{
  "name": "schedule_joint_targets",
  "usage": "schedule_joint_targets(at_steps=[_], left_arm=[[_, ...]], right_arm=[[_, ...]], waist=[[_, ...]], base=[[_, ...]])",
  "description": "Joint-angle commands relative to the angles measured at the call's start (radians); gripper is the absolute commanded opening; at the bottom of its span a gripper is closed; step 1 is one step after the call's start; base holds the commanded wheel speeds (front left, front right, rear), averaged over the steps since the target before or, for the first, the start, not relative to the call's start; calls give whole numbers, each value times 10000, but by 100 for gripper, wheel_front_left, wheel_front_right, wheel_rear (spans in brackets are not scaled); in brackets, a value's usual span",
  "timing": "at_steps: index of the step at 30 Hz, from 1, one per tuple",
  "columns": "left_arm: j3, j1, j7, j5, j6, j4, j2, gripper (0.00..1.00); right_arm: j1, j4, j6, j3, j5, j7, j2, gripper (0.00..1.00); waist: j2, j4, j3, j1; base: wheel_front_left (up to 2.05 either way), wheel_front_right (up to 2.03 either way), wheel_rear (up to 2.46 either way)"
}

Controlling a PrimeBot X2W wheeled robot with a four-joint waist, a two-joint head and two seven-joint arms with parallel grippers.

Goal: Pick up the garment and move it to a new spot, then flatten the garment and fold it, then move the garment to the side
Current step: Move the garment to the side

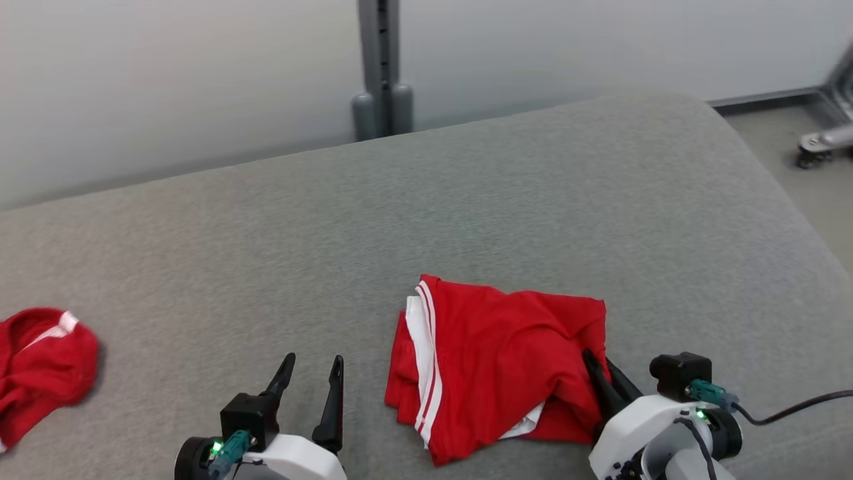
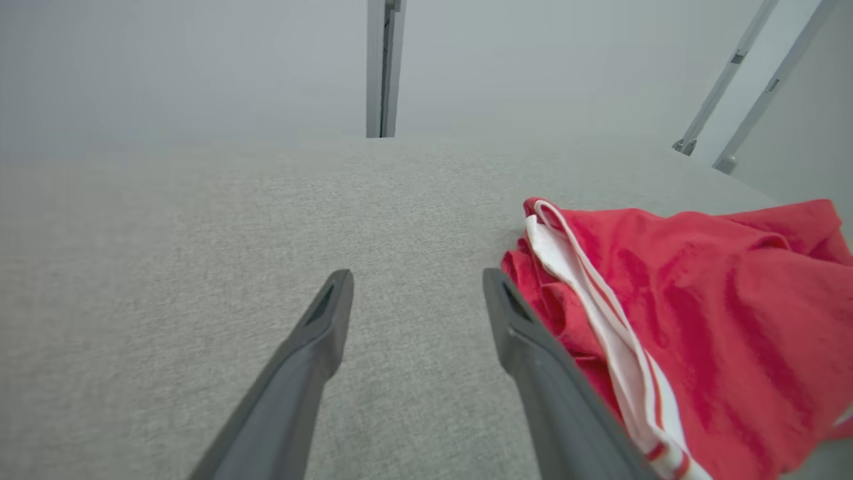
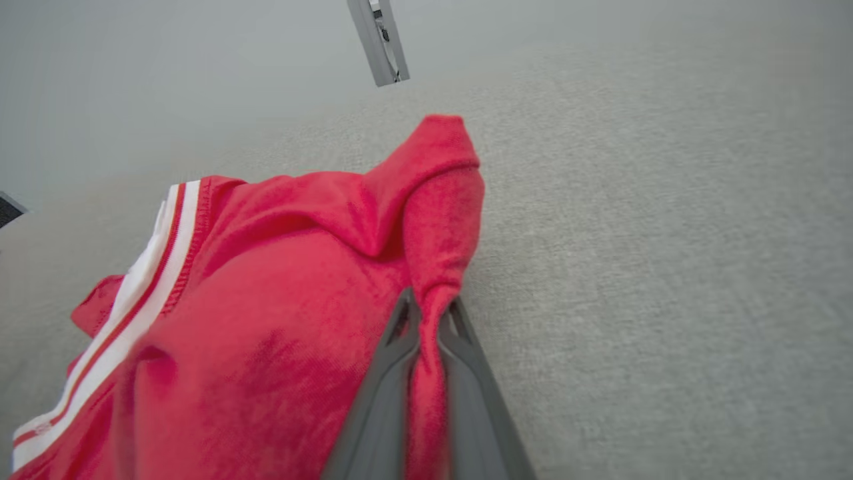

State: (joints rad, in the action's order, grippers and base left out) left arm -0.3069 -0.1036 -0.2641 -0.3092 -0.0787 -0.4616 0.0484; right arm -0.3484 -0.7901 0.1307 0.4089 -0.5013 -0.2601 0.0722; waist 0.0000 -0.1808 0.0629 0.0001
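Two red garments: folded garment (image 1: 500, 347) in right gripper (image 1: 598, 360); crumpled garment (image 1: 40, 363) far left.

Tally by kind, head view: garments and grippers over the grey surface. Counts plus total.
Red garments: 2, centre red garment, far-left red garment.
Grippers: 2, left gripper open, right gripper shut on the centre red garment.
Total: 4.
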Motion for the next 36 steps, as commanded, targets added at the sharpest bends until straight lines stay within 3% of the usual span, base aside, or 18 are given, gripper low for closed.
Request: schedule_joint_targets(at_steps=[1,8,15,24,27,33,36], left_arm=[[-26,-126,1,-28,27,50,41,100],[-165,-188,1,-73,48,64,47,100],[-422,-442,2,61,79,69,52,100],[-603,-845,1,293,162,198,53,100],[-615,-1134,2,603,234,256,50,100],[-534,-1794,1,1174,416,387,50,100],[-474,-2044,1,1369,462,554,43,100]], right_arm=[[186,46,1,67,-61,-70,9,0],[498,201,1,380,-293,-69,-104,0],[387,467,1,432,-430,-69,-90,0],[-251,601,1,-405,-45,-71,181,0],[-1142,476,1,-987,440,-71,273,0],[-2933,-699,-1,-2259,1280,-59,832,0],[-3686,-1495,-1,-3169,1895,-62,1434,0]], waist=[[0,-1400,-91,-1],[0,-2970,-22,-1],[0,-3409,292,-1],[0,-2665,909,-1],[0,-1957,1497,-1],[0,-766,2517,-1],[0,-295,2862,-1]], base=[[0,0,0],[0,0,0],[0,0,0],[0,0,0],[0,0,0],[0,0,0],[0,0,0]])
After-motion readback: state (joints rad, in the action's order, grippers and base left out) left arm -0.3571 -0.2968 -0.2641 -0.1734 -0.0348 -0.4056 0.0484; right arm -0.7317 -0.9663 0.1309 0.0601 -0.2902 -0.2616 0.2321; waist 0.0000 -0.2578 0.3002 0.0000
